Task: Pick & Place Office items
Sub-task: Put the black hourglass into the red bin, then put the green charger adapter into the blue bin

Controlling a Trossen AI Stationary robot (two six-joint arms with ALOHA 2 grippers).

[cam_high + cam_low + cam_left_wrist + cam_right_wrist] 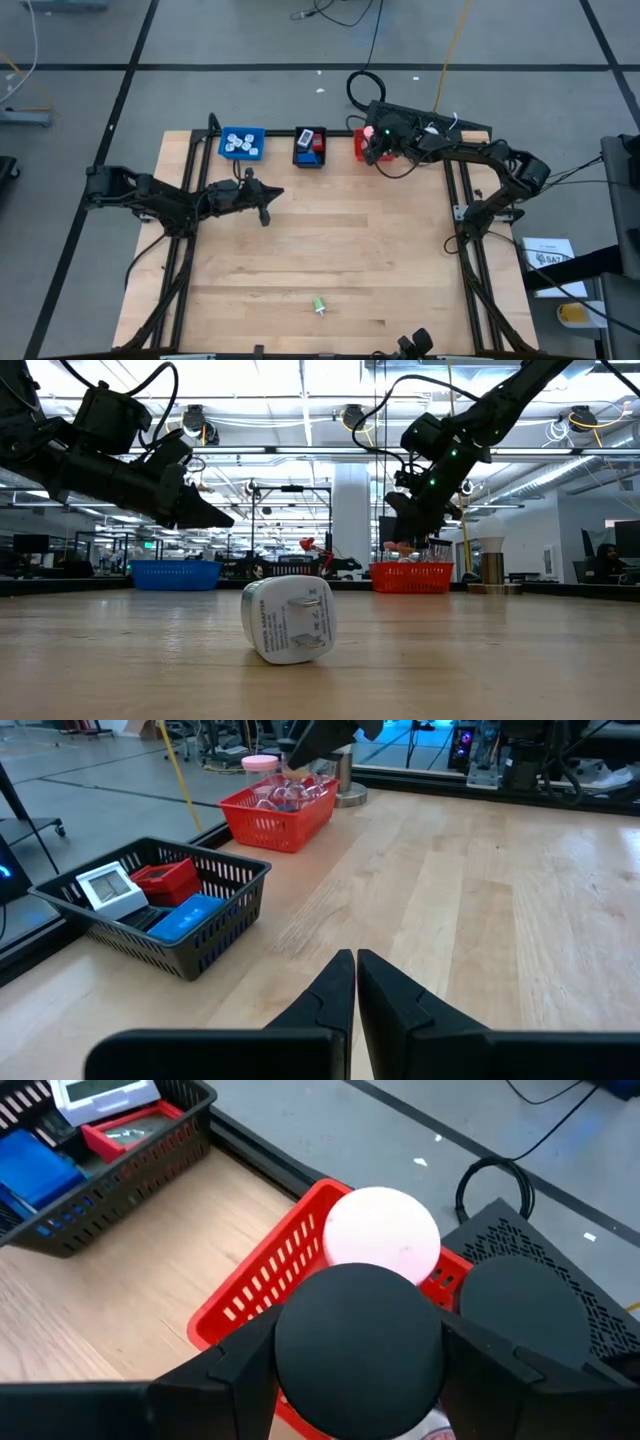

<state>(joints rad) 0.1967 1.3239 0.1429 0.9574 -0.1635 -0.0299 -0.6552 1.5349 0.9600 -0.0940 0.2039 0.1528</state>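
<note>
Right hand [372, 143]: part open near a pink-capped roll [382, 1230], we hover over the red basket [262, 1290].
Left hand [355, 982]: together, idle above tabletop [350, 250].

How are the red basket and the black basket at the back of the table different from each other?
The red basket holds small rounded, pale and clear pieces; the black basket holds flat things: a blue one, a red one and a white one. The right gripper hangs over the red basket and its pink-topped cylinder; nothing hangs over the black basket. The red basket stands nearer the table's right corner. Both are slatted rectangular baskets along the far edge.
</note>
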